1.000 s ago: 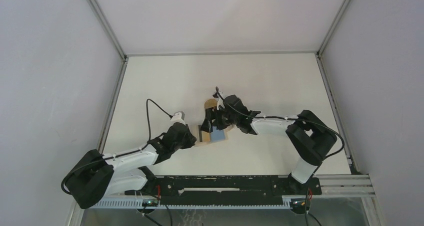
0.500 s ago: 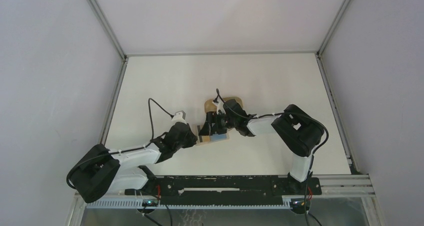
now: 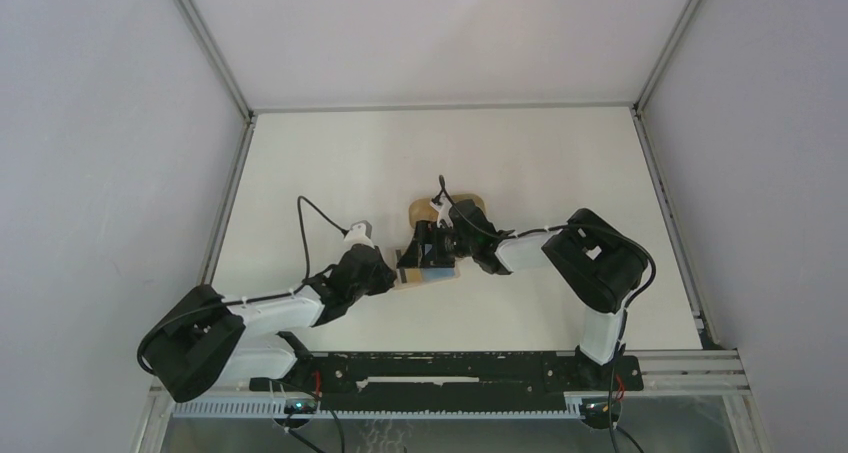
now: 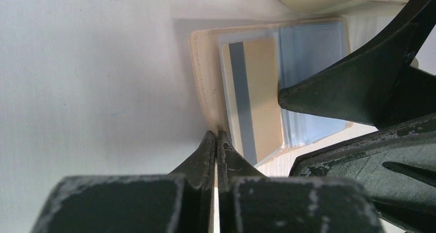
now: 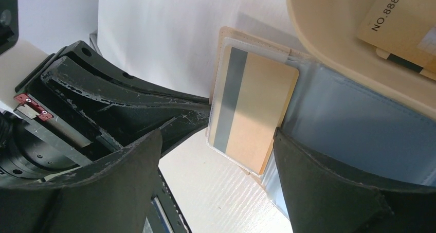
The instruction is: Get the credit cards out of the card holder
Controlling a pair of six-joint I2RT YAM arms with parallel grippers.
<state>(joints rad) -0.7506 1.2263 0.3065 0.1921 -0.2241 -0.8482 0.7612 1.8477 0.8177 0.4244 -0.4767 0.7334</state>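
Beige card holder (image 3: 435, 274) lies open beside the wooden tray (image 3: 418, 213); left wrist: left gripper (image 4: 216, 136) pinches its edge; right wrist: right gripper (image 5: 218, 135) gapes astride the sleeved tan card (image 5: 252, 109); extraction pending; you must next nip it and slide it out.

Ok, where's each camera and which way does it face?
Top external: fixed above and behind, looking down on the table; the left arm and right arm show, meeting at the card holder.
Left wrist: on the left arm, facing along the left gripper, shut on the holder's edge.
Right wrist: on the right arm, facing down past the open right gripper at the tan card.
Shared: both wrist views show that card and the wooden tray.
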